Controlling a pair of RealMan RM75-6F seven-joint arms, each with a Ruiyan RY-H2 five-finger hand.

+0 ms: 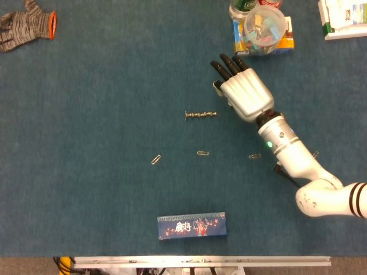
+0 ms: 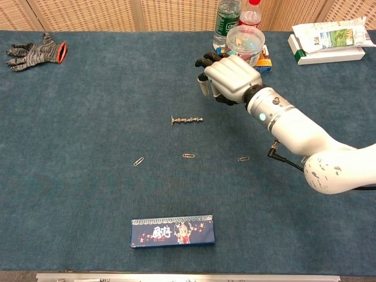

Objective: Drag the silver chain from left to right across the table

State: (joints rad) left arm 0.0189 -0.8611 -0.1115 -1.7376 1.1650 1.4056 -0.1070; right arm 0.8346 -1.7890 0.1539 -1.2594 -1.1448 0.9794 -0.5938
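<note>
The right hand [image 1: 243, 94] hovers palm-down over the blue table [image 1: 103, 103], fingers stretched out and a little apart, holding nothing. The silver chain [image 1: 201, 115] lies straight on the cloth just beside the hand's thumb side, slightly nearer the robot, not touching it.

The right hand [image 1: 242, 91] shows only its silver back in both views, so its palm stays hidden; the white packet [image 1: 344, 17] is cut off by the head view's top and right edges; the green-labelled bottle [image 2: 227, 20] and the red-capped bottle [image 2: 251, 12] are cropped at the top of the chest view; the print on the dark blue box [image 2: 173, 231] is too small to read; the contents of the clear tub [image 1: 263, 27] are blurred.
</note>
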